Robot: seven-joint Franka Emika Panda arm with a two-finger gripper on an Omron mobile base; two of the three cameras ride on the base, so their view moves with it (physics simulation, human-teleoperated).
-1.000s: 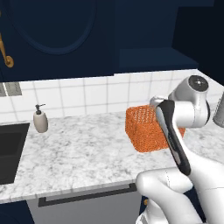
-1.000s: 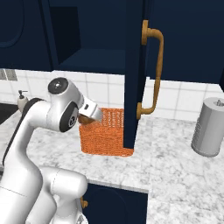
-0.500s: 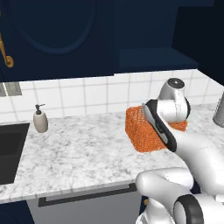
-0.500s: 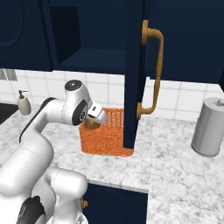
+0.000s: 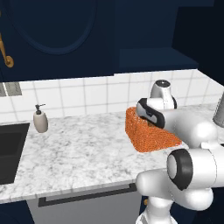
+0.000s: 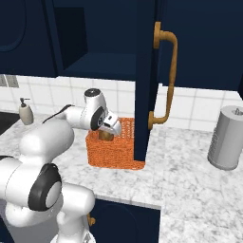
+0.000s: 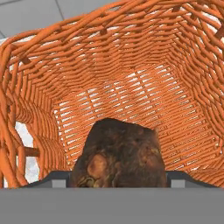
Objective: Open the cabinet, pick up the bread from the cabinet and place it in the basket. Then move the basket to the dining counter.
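Note:
The orange wicker basket point(image 5: 151, 139) point(image 6: 114, 155) stands on the marble worktop below the open cabinet point(image 5: 153, 59). My gripper point(image 6: 107, 134) point(image 7: 117, 180) reaches down into the basket, shut on the bread point(image 7: 120, 153), a dark brown crusty loaf. In the hand view the loaf sits between my two fingertips point(image 7: 53, 179), well above the woven basket floor point(image 7: 131, 83). A brown bit of the bread point(image 6: 105, 137) shows at the basket's rim. The cabinet door point(image 6: 144, 80) with its brass handle hangs open just right of the basket. The dining counter is out of view.
A soap dispenser point(image 5: 40, 120) point(image 6: 25, 111) stands by the black sink point(image 5: 11, 148) at the left. A grey canister point(image 6: 228, 137) is on the worktop at the right. The open door's edge is close to the basket's right side.
My arm has swung forward and down, bringing the hand with the bread from above the basket's front into the basket. The basket and the door have stayed put.

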